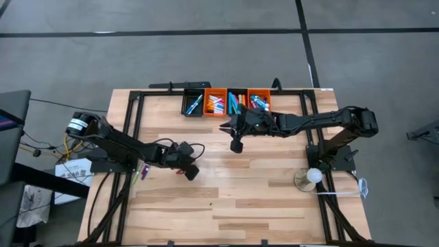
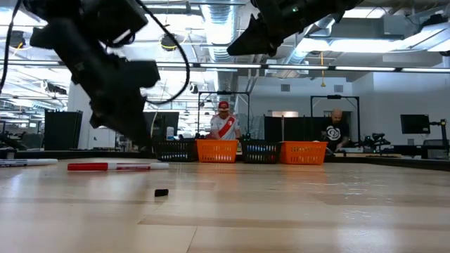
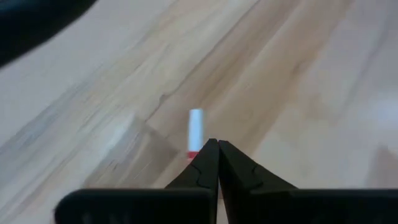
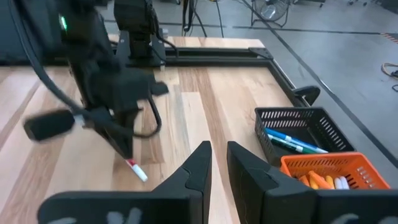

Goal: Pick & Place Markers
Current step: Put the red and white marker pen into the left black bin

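The left gripper (image 1: 191,171) sits low on the wooden table (image 1: 260,199), well in front of the row of bins (image 1: 226,101) at the table's far edge. Its fingers (image 3: 208,163) are pressed together with nothing between them, and a white-bodied marker (image 3: 195,129) lies on the table just beyond the fingertips, its red end nearest them; in the right wrist view the same marker (image 4: 137,170) shows lying on the wood by the fingertips. In the blurred left wrist view the marker shows beyond the shut fingertips, not between them.

The right gripper (image 1: 236,144) hangs above the table just in front of the bins, its fingers (image 4: 198,163) nearly together with a narrow gap and nothing between them.

The bins, alternating black and orange, hold many coloured markers (image 1: 216,104). In the low view a red and white marker (image 2: 116,166) lies flat on the table in front of the bins, with a small black piece (image 2: 161,192) nearer the camera. Two people (image 2: 223,126) show in the room behind the bins
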Available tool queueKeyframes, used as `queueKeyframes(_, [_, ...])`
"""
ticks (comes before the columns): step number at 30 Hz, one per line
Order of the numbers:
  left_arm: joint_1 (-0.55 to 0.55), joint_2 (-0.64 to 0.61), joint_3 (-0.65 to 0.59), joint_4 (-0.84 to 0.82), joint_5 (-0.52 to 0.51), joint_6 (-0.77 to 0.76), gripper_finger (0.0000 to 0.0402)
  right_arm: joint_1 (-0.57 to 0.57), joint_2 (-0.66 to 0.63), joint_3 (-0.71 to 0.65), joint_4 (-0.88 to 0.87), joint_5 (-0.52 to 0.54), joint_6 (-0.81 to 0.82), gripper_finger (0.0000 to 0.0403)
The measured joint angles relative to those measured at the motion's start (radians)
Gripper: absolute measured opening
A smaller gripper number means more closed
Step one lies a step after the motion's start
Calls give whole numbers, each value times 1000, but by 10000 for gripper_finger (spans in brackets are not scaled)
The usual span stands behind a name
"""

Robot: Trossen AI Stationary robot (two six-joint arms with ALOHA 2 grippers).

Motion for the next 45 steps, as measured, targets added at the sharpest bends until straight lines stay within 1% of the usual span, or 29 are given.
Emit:
queueKeyframes(3, [-12, -52, 0, -5, 31, 16, 5, 0, 0, 0, -28, 0, -8, 43])
queueKeyframes(8, [-20, -96, 2, -10, 132, 42, 5, 0, 0, 0, -61, -1, -8, 43])
queueKeyframes(10, [-20, -88, 2, -10, 162, 60, 6, 0, 0, 0, -65, -1, -8, 43])
queueKeyframes(13, [-21, -50, 2, -16, 168, 63, 14, 0, 0, 0, -65, -1, -8, 43])
queueKeyframes(18, [-14, 17, 2, -18, 167, 64, 51, 0, 0, 0, -64, -2, -8, 43])
queueKeyframes(20, [-11, 26, 2, -17, 161, 54, 69, 0, 0, 0, -64, -4, -8, 43])
queueKeyframes(25, [-30, 17, 3, -5, 44, 34, 98, 0, 0, 0, -64, -4, -9, 43])
queueKeyframes(34, [-35, 15, 3, -40, 40, 30, 117, 0, 0, 0, -78, -4, -8, 43])
queueKeyframes(41, [-34, 29, 3, -53, 5, 27, 141, 0, 0, 0, -78, -3, -10, 43])
queueKeyframes(45, [-33, 30, -22, -52, -17, 26, 148, 0, 0, 0, -78, -3, -9, 43])
